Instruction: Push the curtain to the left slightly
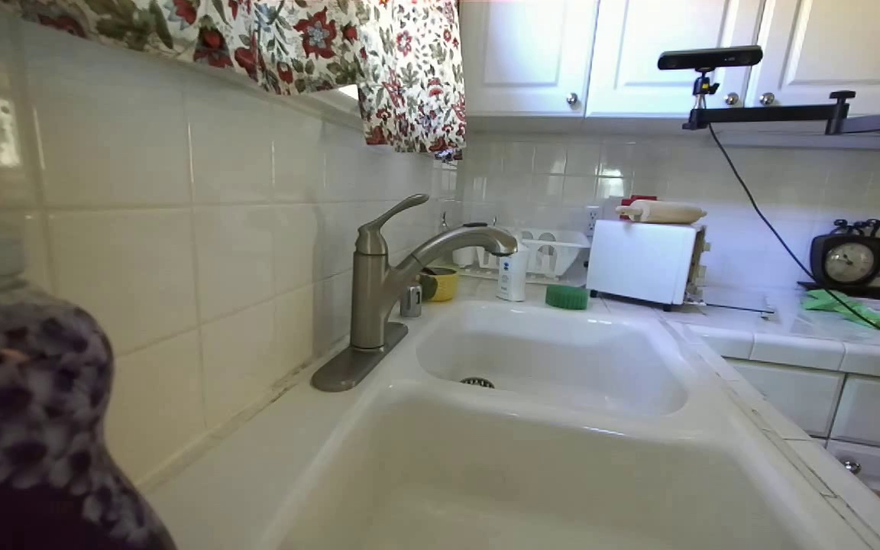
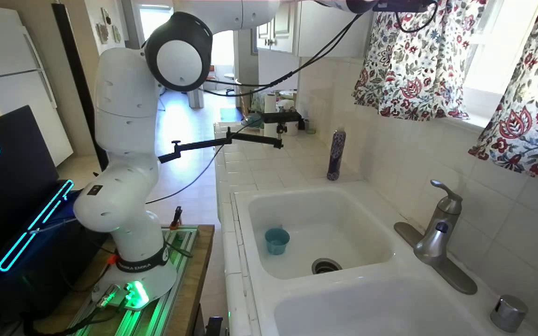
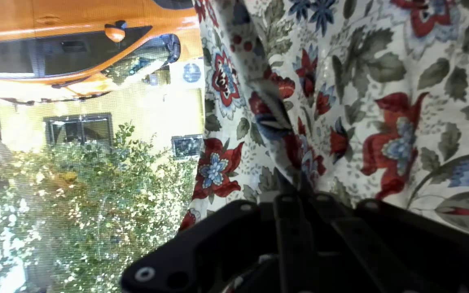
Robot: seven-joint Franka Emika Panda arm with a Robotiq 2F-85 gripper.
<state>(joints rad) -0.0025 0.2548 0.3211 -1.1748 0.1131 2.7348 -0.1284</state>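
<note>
The gripper (image 3: 296, 191), jaws narrow and apparently pinching a fold of the curtain (image 3: 352, 106) directly ahead, has this fold slanting from its tips toward the wrist view's upper left, the window (image 3: 96, 175) lying on that side.

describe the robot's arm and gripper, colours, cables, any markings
The arm is white, smooth and rounded; one joint has a black ring around a white disc. A black band near the bottom carries pale lettering, including EMIKA. Black cables run outside the arm. The gripper is black, with a pale ring on one side.
</note>
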